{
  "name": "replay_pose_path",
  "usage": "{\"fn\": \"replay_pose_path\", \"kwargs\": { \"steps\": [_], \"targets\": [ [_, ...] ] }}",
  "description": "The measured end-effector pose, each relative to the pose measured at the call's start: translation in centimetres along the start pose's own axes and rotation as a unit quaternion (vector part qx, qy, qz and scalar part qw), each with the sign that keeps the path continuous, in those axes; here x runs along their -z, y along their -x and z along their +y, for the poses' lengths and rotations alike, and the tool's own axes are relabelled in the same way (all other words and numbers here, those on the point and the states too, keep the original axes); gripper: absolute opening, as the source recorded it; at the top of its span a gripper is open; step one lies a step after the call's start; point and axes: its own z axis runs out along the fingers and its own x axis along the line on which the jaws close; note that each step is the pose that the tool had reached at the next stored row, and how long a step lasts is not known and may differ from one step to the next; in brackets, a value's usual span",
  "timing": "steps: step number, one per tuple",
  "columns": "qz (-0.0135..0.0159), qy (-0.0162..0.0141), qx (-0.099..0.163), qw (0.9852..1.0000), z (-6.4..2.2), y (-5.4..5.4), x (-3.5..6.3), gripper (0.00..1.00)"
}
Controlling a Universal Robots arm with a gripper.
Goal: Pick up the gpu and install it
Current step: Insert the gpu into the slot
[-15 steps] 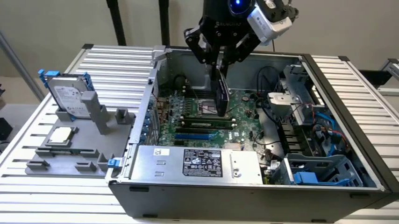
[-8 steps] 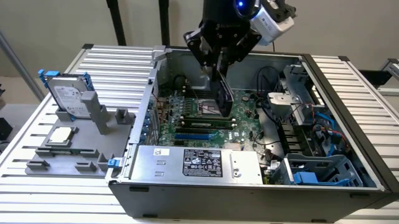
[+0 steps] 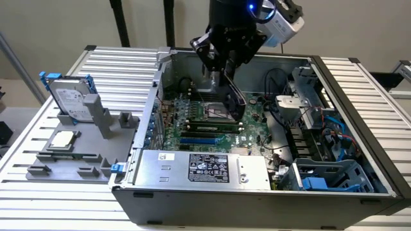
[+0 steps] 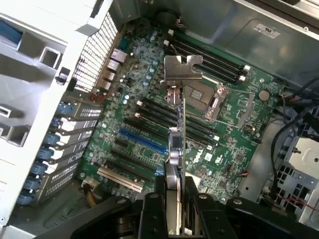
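The gpu (image 3: 234,100) hangs on edge inside the open computer case (image 3: 359,91), above the green motherboard (image 3: 192,113) and near the CPU socket. My gripper (image 3: 224,65) is shut on the card's upper end. In the wrist view the gpu (image 4: 178,144) shows edge-on, running away from the gripper (image 4: 174,194), with its silver end bracket (image 4: 182,69) at the far end. The card floats over the black expansion slots, and the blue slot (image 4: 142,142) lies just beside it. It looks apart from the board, not seated in any slot.
A silver hard drive with blue rails (image 3: 69,98) stands on a grey fixture (image 3: 70,159) at the exterior view's left, with a CPU chip (image 3: 62,139) beside it. In the case are a power supply (image 3: 199,168), memory sticks (image 3: 212,127), cables (image 3: 321,127) and a drive cage (image 3: 330,175).
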Motion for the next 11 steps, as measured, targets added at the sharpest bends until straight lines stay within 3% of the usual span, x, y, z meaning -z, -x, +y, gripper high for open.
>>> {"fn": "replay_pose_path", "kwargs": {
  "steps": [6,11],
  "targets": [
    [-0.0042,-0.0016,0.055,0.9985,-0.01,-0.01,-0.33,0.00],
    [-0.0079,-0.0029,0.101,0.9948,-0.02,-0.01,-0.61,0.00]
  ]
}}
